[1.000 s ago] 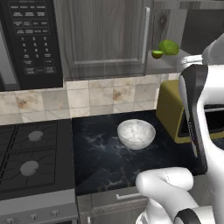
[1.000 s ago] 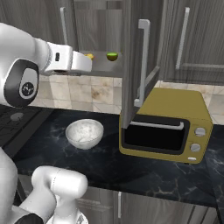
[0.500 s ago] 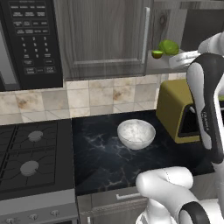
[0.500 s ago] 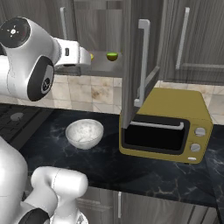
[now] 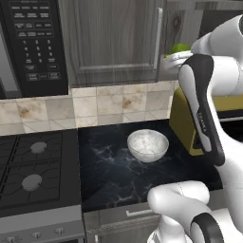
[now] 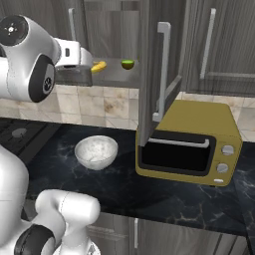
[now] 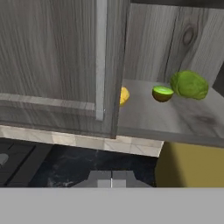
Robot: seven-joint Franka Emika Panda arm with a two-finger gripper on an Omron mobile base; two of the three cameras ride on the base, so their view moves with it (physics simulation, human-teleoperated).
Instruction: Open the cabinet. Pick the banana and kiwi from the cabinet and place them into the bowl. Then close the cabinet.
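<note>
Two fruits to fetch, one banana (image 6: pixel 98 66) and one kiwi (image 7: pixel 162 93), lie on the cabinet (image 6: pixel 149 74) shelf, the banana half hidden behind the closed door's edge, ahead of the closed, empty fingers (image 7: pixel 112 182), with one bowl (image 5: pixel 148 145) on the table below the cabinet.

A mustard-yellow toaster oven (image 6: pixel 187 144) stands on the dark marble counter (image 5: pixel 114 175), right of the black stove (image 5: pixel 33 175).
</note>
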